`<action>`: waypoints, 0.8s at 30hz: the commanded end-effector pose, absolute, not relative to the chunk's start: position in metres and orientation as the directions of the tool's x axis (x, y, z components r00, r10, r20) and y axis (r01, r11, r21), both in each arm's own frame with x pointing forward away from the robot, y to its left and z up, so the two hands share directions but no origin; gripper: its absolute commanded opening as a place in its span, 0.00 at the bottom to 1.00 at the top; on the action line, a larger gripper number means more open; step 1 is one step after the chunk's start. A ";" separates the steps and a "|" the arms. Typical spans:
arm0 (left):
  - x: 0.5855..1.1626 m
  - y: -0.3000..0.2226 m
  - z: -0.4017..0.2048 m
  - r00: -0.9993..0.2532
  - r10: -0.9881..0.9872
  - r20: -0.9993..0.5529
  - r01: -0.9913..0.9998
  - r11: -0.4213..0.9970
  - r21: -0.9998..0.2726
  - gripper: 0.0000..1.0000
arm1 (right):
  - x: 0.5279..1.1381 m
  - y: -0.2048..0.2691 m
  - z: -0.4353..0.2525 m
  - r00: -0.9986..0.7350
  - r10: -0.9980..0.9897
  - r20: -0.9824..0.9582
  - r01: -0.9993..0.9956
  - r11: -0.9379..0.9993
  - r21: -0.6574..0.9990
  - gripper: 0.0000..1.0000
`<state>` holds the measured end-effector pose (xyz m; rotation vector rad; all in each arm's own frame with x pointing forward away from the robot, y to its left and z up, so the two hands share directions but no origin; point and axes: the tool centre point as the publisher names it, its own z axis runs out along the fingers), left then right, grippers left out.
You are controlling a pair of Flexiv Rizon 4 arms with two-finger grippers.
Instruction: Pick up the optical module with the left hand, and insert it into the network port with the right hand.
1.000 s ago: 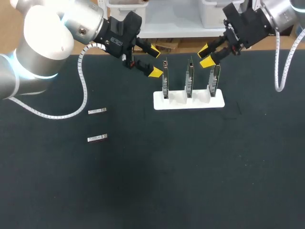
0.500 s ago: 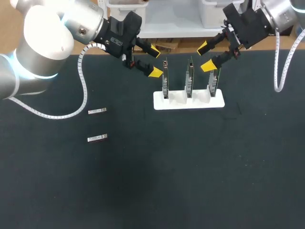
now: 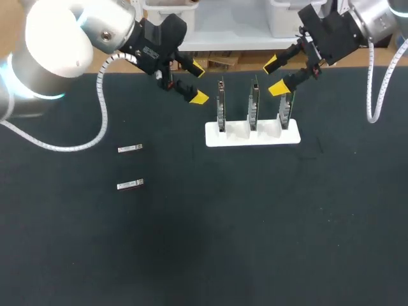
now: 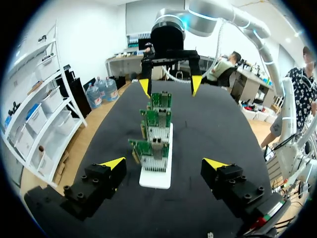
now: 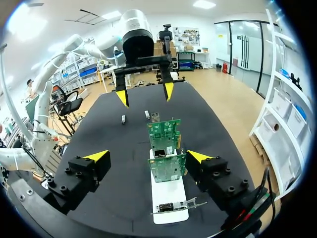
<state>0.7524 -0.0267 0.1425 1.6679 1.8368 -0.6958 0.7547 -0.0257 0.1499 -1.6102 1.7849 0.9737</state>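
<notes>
Two small silver optical modules [image 3: 130, 148] [image 3: 130, 185] lie on the black table at the left, with no gripper near them. In the right wrist view the optical modules [image 5: 123, 119] [image 5: 147, 115] show far ahead. A white stand [image 3: 252, 136] holds three upright green boards with network ports [image 3: 221, 108] [image 3: 254, 105] [image 3: 286, 107]. My left gripper [image 3: 198, 81] is open and empty, just left of the left board. My right gripper [image 3: 275, 76] is open, with its fingers on either side of the right board's top. In the left wrist view the boards [image 4: 154, 148] stand ahead of the left gripper [image 4: 164, 162].
The stand [image 5: 168, 196] lies under and ahead of the right gripper [image 5: 147, 155]. Each wrist view shows the other arm's gripper beyond the row of boards. Bare black table [image 3: 255, 223] fills the front and right.
The right gripper's fingers have spread apart at the right board. The left gripper has drawn back to the left, away from the left board.
</notes>
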 end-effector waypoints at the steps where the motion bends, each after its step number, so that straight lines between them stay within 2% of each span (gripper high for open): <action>1: 0.729 -0.007 0.157 -0.074 0.775 -0.628 0.994 0.109 0.018 1.00 | 0.753 -0.025 0.150 -0.140 -0.597 -0.790 -0.988 0.028 0.154 1.00; 6: 0.709 0.013 0.151 -0.051 0.872 -0.486 0.997 0.071 0.022 1.00 | 0.753 -0.025 0.150 -0.140 -0.597 -0.790 -0.988 0.028 0.154 1.00; 12: 0.689 0.034 0.140 -0.125 0.925 -0.359 0.992 0.123 -0.027 1.00 | 0.753 -0.025 0.150 -0.140 -0.597 -0.790 -0.988 0.028 0.154 1.00; 24: 0.659 0.073 0.107 -0.234 0.943 -0.237 0.971 0.216 -0.103 1.00 | 0.753 -0.025 0.150 -0.140 -0.597 -0.790 -0.988 0.028 0.154 1.00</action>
